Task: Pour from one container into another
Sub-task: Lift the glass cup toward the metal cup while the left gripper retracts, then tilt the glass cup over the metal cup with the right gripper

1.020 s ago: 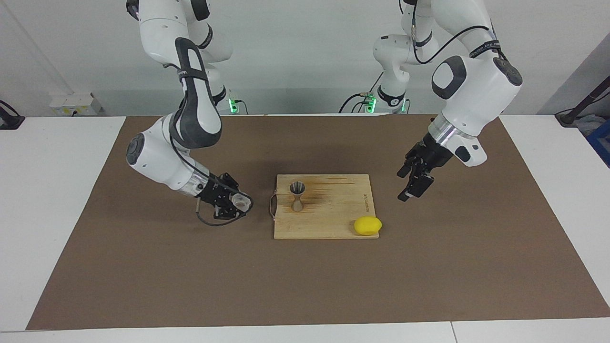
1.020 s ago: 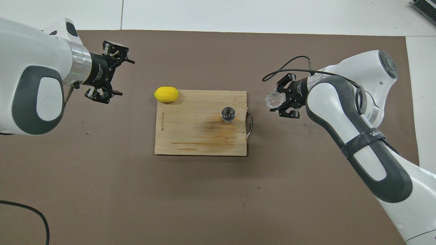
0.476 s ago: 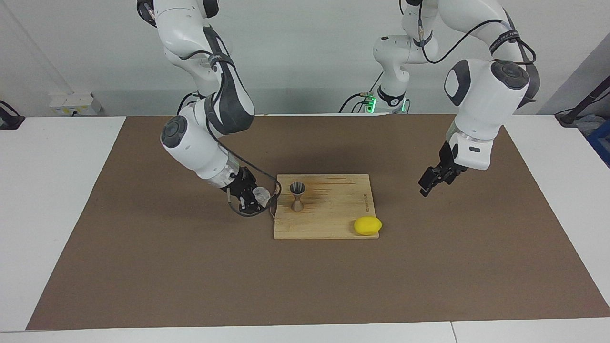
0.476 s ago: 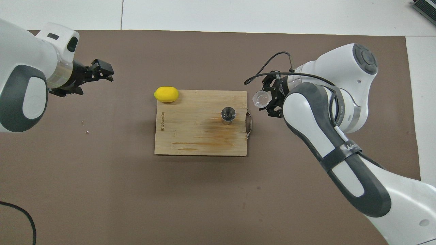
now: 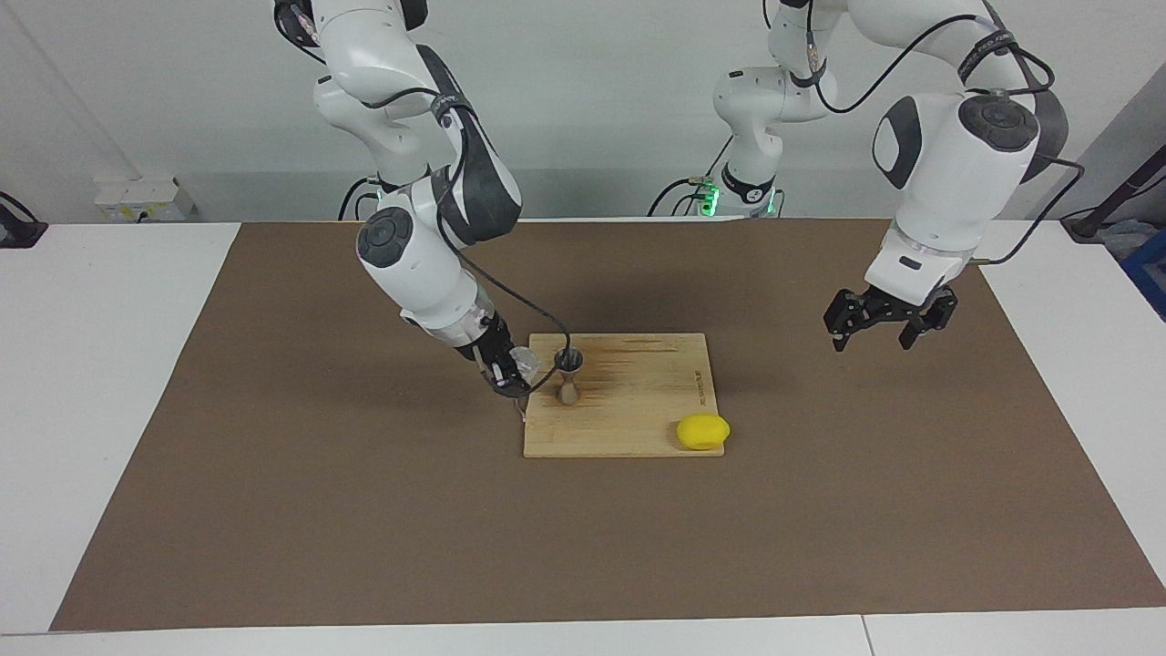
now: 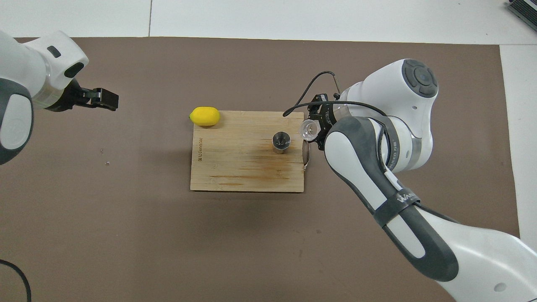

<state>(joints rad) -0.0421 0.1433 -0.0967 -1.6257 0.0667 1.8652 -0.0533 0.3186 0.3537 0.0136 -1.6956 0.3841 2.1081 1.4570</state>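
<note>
The small clear cup is up in the air, tilted, with my right gripper shut on it over the handle edge of the wooden cutting board. Right beside the cup stands the silvery hourglass jigger, upright on the board with its open mouth up. My left gripper hangs open and holds nothing, over the brown mat toward the left arm's end of the table.
A yellow lemon lies at the board's corner farther from the robots, toward the left arm's end. The brown mat covers the table around the board. A black cable loops from the right wrist over the jigger.
My right gripper has carried the clear cup from over the mat to the board's handle edge, close beside the jigger. The left gripper has turned and drawn away from the board.
</note>
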